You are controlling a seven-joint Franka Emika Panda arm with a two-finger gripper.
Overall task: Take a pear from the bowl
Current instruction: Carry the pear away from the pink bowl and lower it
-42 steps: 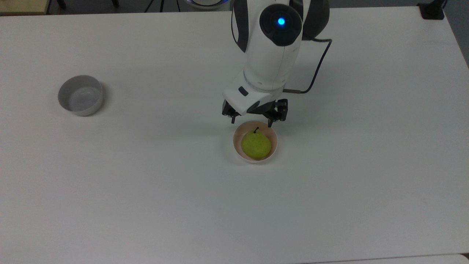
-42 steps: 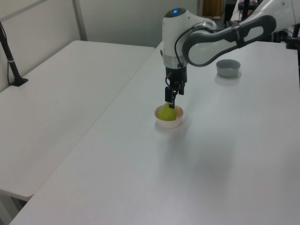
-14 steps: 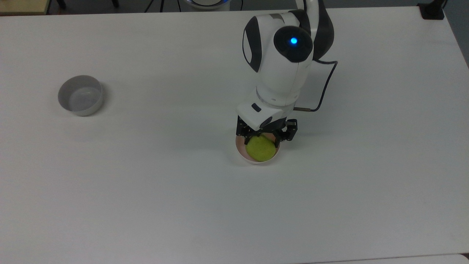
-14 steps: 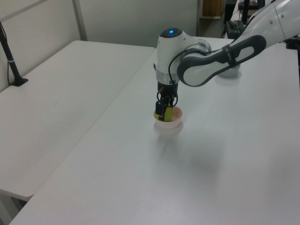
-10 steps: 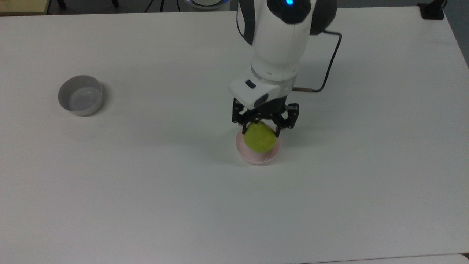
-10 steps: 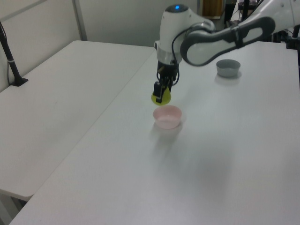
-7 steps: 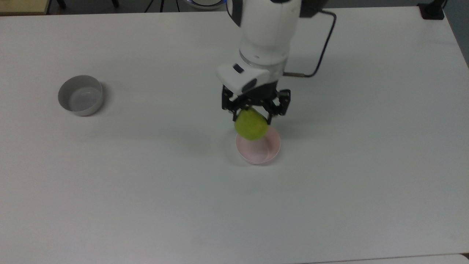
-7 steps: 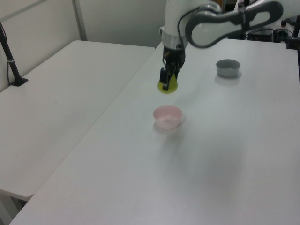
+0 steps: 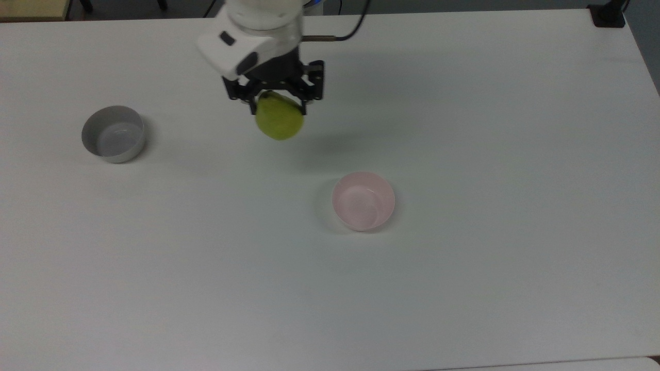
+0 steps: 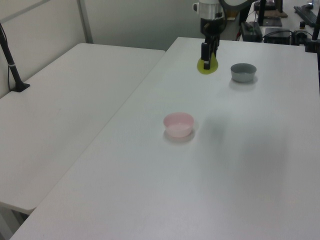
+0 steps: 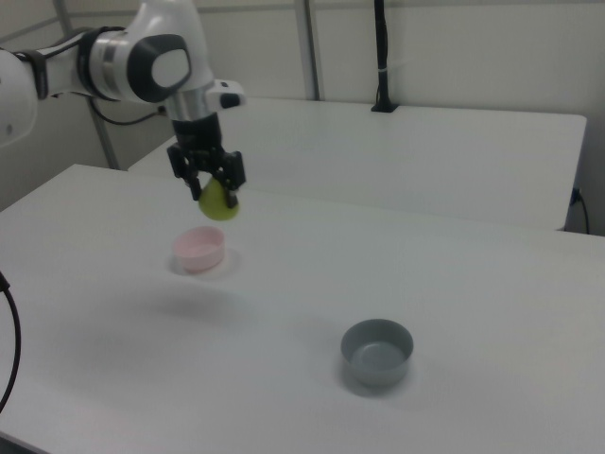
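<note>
Well, the robot's black two-finger hand [image 9: 279, 106] grips the small yellow-green speckled pear [image 9: 279, 121] by its narrow top, high above the white counter [image 9: 464, 283]. Below and well aside sits the empty pale pink round bowl [image 9: 363, 201]. Smooth, rounded, probably light; slippage seems likeliest.

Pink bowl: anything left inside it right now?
Nothing: the pink bowl shows a bare inside. The pear hangs in the tool, well above the table.

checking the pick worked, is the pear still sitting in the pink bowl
No, the pear hangs in the air clamped in the gripper, and the pink bowl on the table holds nothing.
</note>
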